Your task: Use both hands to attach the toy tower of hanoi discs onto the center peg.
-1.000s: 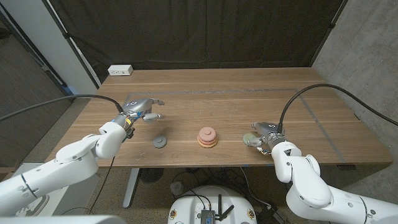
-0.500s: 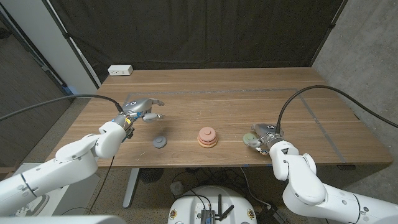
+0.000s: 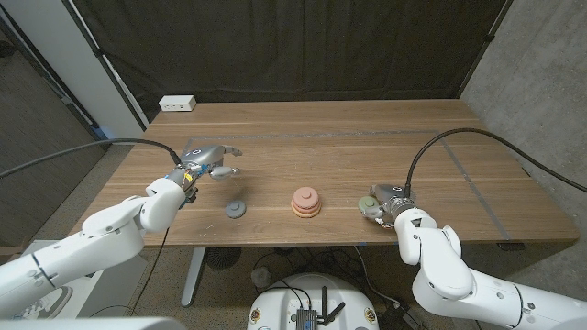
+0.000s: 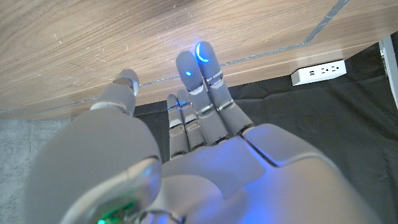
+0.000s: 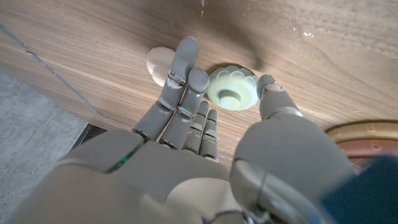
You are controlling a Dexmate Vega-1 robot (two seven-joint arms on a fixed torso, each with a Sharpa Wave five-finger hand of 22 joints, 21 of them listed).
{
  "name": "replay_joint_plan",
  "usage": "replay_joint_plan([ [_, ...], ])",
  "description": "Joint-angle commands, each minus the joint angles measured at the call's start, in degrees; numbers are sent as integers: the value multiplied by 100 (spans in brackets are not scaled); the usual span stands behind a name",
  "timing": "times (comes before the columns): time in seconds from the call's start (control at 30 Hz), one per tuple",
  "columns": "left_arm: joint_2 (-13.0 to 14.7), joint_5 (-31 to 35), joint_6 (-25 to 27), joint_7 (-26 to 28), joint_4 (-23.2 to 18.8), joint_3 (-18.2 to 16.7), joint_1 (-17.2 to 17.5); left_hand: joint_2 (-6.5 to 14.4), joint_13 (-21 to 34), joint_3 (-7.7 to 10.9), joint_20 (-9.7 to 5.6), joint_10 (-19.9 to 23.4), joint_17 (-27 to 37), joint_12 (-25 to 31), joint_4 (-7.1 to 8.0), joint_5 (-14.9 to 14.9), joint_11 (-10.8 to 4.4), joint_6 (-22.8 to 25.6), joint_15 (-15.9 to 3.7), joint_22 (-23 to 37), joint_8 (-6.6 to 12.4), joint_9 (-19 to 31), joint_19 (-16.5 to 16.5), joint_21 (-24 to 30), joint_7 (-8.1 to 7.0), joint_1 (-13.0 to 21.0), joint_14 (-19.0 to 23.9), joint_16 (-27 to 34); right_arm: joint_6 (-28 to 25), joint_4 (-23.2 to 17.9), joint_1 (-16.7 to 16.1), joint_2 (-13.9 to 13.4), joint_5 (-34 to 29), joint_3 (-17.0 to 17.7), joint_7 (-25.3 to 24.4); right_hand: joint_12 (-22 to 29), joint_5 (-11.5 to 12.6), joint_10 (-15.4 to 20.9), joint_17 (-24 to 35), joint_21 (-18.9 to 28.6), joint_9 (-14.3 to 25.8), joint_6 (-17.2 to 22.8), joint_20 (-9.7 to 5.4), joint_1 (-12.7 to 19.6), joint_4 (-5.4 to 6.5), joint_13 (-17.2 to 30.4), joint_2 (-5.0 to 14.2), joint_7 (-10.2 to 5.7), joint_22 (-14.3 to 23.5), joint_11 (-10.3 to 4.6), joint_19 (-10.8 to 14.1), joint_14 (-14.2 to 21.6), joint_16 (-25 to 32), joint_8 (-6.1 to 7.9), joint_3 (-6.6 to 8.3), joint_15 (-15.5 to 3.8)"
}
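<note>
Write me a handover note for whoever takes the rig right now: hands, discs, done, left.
Left hand: holds nothing, fingers apart, up the table from the grey disc, not touching it.
Right hand: at the green disc, fingers spread on either side of it; the disc lies on the table and no grip shows yet.
Peg stack: mid-table near the front edge, pink and orange discs on it.
Done: those discs are stacked on the peg.
Left: grasp the green disc and put it on the peg, then likewise the grey one.
</note>
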Motion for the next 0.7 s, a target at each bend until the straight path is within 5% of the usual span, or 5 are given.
replay_joint_plan([
  [0.03,20,-50,-68,-38,72,51,-67,29,14,38,-488,81,14,11,15,32,4,45,-551,18,-17,9,53,-13,-4,-23,49,-13,-133,93,150,59,65,-179,8,58,-4,45,18,-16,16,35,-519,15,-7,12,46,13,16,-2,-28,46,6,35,-38,-496],
  [0.7,45,-133,-121,1,126,44,-43,41,19,71,-488,139,20,17,15,32,10,103,-551,20,-9,15,53,-18,2,-54,51,-18,-284,188,506,38,610,-469,-321,85,16,109,40,-17,4,50,-524,28,-1,31,97,23,15,-4,-19,81,-2,39,-55,-497],
])
